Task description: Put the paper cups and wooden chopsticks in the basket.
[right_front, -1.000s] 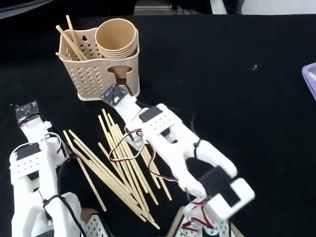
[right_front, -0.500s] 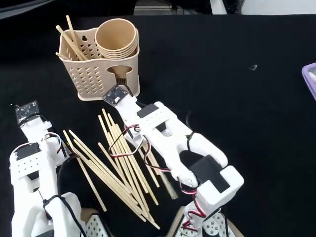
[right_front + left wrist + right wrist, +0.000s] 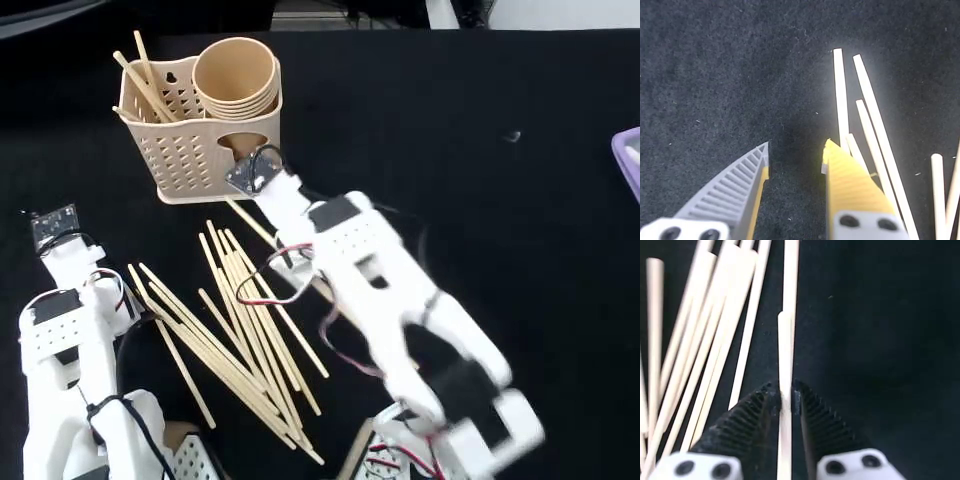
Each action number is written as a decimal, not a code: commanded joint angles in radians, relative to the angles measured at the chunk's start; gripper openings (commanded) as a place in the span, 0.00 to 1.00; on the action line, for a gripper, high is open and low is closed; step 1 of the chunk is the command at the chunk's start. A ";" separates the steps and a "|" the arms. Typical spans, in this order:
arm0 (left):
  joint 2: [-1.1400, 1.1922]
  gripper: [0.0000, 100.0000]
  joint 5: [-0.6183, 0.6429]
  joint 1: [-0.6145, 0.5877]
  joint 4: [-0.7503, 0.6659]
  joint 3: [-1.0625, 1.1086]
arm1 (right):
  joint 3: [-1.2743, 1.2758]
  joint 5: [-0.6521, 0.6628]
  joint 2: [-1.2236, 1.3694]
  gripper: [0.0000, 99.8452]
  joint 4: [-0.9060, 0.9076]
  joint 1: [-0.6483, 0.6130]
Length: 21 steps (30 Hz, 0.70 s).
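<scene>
Chopsticks [image 3: 245, 330] lie loose on the black worktop [image 3: 480, 200] between the arms, and more stand beside stacked paper cups [image 3: 236, 75] in the basket [image 3: 185, 155]. The right claw [image 3: 785, 390] is clenched on one chopstick [image 3: 785, 340] near the basket. The left claw [image 3: 792, 152] hangs released beside the loose stick ends.

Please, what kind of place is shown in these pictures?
Probably a robot test bench, not a kitchen: the left arm and right arm stand at a black-covered table, with loose wooden chopsticks and a basket of paper cups laid out.
</scene>
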 commanded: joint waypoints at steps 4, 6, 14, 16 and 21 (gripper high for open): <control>-0.023 0.17 0.009 0.010 -0.012 -0.010 | -0.166 0.029 -0.426 0.01 0.089 -0.025; -0.023 0.17 0.009 0.010 -0.012 -0.010 | -0.232 0.028 -0.503 0.01 0.078 -0.080; -0.023 0.17 0.009 0.010 -0.012 -0.008 | -0.315 -0.011 -0.473 0.01 -0.448 -0.209; -0.023 0.17 0.009 0.010 -0.012 -0.008 | -0.323 -0.071 -0.418 0.01 -0.628 -0.206; -0.023 0.17 0.011 0.010 -0.012 -0.008 | -0.415 -0.158 -0.237 0.01 -0.967 -0.204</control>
